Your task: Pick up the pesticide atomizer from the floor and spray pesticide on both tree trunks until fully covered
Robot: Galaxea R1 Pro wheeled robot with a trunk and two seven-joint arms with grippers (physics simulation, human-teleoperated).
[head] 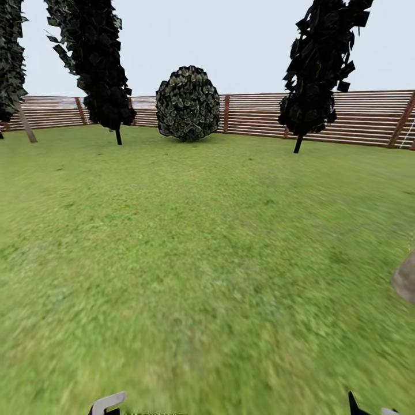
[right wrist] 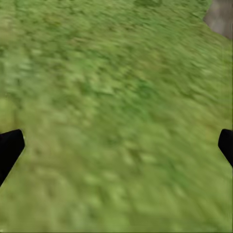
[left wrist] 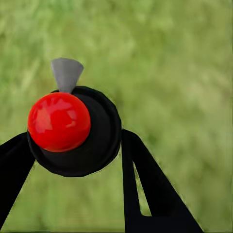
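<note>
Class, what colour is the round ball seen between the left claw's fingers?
Glossy red ball, set on a black disc; clearest in the left wrist view.

A wide green lawn [head: 190, 259] is enclosed by a brown slatted wooden fence [head: 369, 118] under pale sky [head: 230, 34].

A big round dark bush [head: 188, 103] sits far off at about 12 o'clock, right in front of the brown wooden fence [head: 369, 115]. Two thin dark leafy plants lean there too, one at 11 o'clock [head: 95, 63] and one at 1 o'clock [head: 320, 69]. A grey stone [head: 406, 278] pokes in at 3 o'clock, and the sky [head: 242, 40] above is pale.
</note>
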